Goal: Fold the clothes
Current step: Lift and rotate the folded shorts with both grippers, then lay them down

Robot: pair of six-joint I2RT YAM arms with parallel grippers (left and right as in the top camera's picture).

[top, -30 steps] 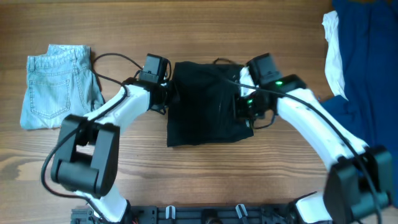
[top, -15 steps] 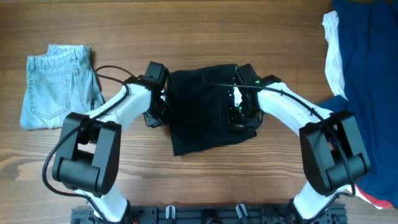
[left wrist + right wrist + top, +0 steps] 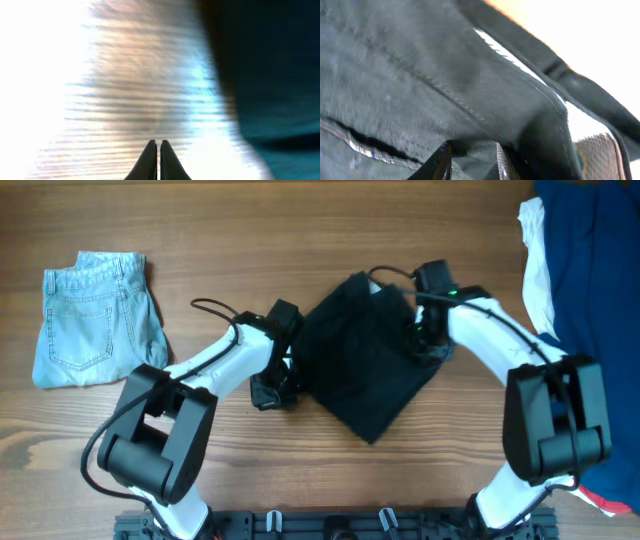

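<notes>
The black shorts [image 3: 368,365] lie bunched in a diamond shape at the table's middle. One corner points toward the front edge. My right gripper [image 3: 423,346] is at their upper right edge. In the right wrist view its fingers [image 3: 472,161] pinch a fold of the black shorts [image 3: 420,85], with a seam and a pale strip showing. My left gripper [image 3: 270,393] is beside the shorts' left edge. In the left wrist view its fingers [image 3: 158,150] are shut and empty over bare wood, with the black shorts [image 3: 270,65] to the right.
Light-blue denim shorts [image 3: 95,320] lie folded at the far left. A dark blue garment [image 3: 595,290] and a white one [image 3: 536,270] lie at the right edge. Bare wood shows along the back and front of the table.
The shorts have swung from a square lay into a diamond and shifted right. My right gripper moved up and right with the cloth. My left gripper slid down and right, now off the cloth.
</notes>
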